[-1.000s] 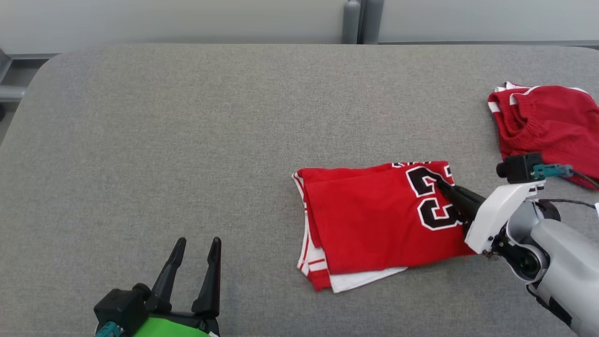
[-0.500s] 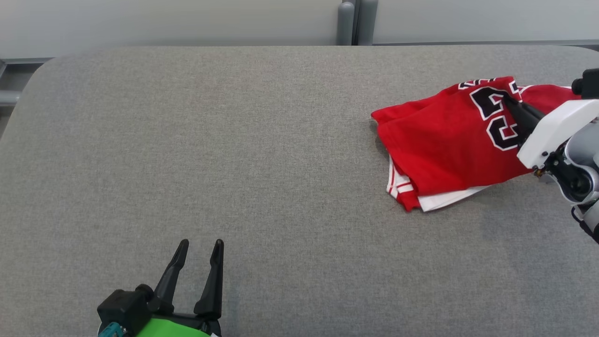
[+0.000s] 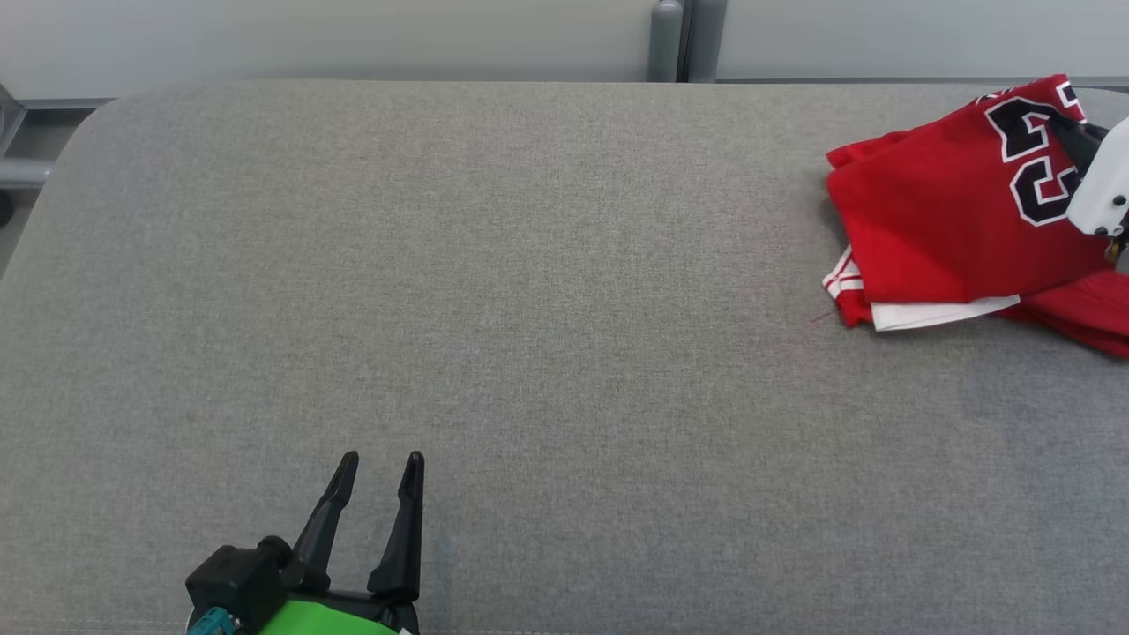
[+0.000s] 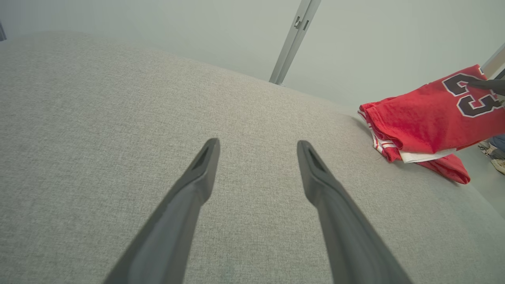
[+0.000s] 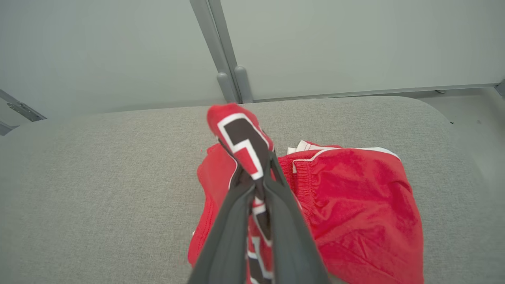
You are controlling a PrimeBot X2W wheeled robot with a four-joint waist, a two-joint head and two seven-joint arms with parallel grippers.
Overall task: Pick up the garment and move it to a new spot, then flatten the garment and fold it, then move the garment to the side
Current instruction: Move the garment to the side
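Note:
The garment (image 3: 935, 220) is a folded red jersey with a black and white number, at the far right of the grey padded table (image 3: 441, 265). My right gripper (image 3: 1063, 130) is shut on its numbered corner, lifting that edge while the rest trails on the table. In the right wrist view the fingers (image 5: 258, 173) pinch the jersey's numbered fold (image 5: 240, 134). My left gripper (image 3: 381, 460) stands open near the front edge at the lower left, with nothing between its fingers (image 4: 256, 144). The left wrist view has the jersey (image 4: 426, 118) far off to the right.
Red shorts (image 5: 355, 197) with white trim lie under and beside the held jersey; a part of them pokes out at its right (image 3: 1085, 309). A grey wall with an upright post (image 3: 670, 40) stands behind the table. The table's right edge is close to the jersey.
My right gripper has carried the jersey from the table's middle right to the far right, onto the red shorts. The left gripper has stayed put.

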